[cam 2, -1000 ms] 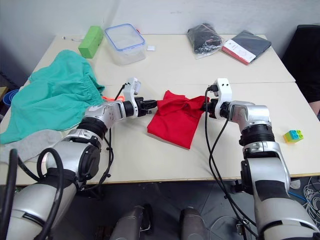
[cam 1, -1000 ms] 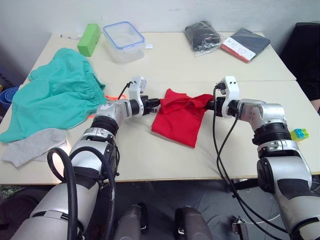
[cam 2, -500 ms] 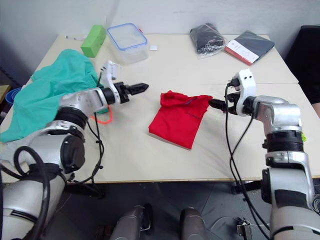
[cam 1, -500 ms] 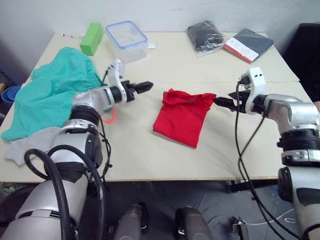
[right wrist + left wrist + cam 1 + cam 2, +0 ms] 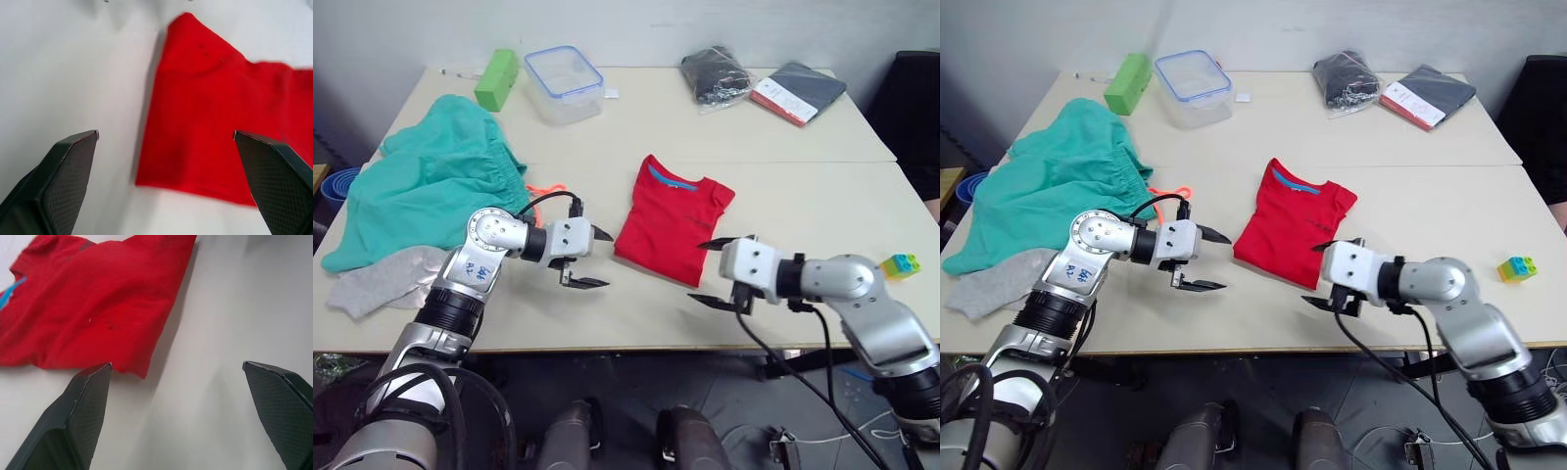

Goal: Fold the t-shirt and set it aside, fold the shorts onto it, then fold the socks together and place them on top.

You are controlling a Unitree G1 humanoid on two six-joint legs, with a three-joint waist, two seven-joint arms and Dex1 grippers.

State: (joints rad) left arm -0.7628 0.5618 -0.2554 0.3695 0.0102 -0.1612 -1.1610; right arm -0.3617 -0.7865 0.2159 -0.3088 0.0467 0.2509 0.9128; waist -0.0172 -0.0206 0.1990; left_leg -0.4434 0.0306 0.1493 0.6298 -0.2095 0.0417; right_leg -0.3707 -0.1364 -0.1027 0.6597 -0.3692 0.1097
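Both arms had swung away from the top of the shirt [image 5: 671,217] and come down to its near end. A second before, each claw pinched a shoulder of the red cloth; half a second before, they had let go and drawn apart to either side. Now the left claw [image 5: 586,258] hung just off the shirt's near-left corner and the right claw [image 5: 721,271] just off its near-right corner, both spread wide and holding nothing. In the wrist views the left claw's fingers had mostly bare worktop [image 5: 803,196] between them, the right claw's part worktop and part red cloth.

The shirt lay flat in the middle of the worktop as a narrow panel, sleeves tucked in, the blue collar band uppermost at the far end and the hem toward the robot. That suggested the lengthwise folds were done and the arms had repositioned for the next one, probably lifting the hem up toward the collar.

The shorts [image 5: 431,191] were spread unfolded at the left of the worktop, orange drawstring showing at their right edge, and the socks [image 5: 382,279] lay loose just in front of them near the front-left edge. So the task was in its first part, with the shirt not yet set aside.
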